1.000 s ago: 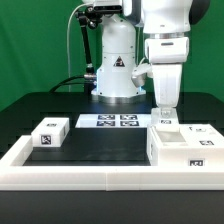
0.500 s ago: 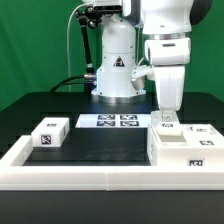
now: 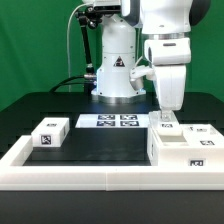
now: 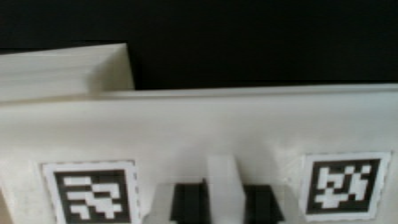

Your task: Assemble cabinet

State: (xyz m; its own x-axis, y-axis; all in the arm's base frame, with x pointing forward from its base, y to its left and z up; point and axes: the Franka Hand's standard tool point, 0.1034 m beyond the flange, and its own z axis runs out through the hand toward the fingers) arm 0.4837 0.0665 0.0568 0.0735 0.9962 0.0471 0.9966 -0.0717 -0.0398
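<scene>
we see the big white hollow tagged cabinet (image 3: 183, 152) at the desk's front corner, exterior view's right; white two-finger gripper (image 3: 166, 117) just over its rear; its fingers are nearly closed.

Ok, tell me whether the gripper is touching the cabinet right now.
Yes. In the wrist view the gripper straddles a thin white wall of the cabinet, and its fingers are closed on it; the exterior view is too coarse.
</scene>
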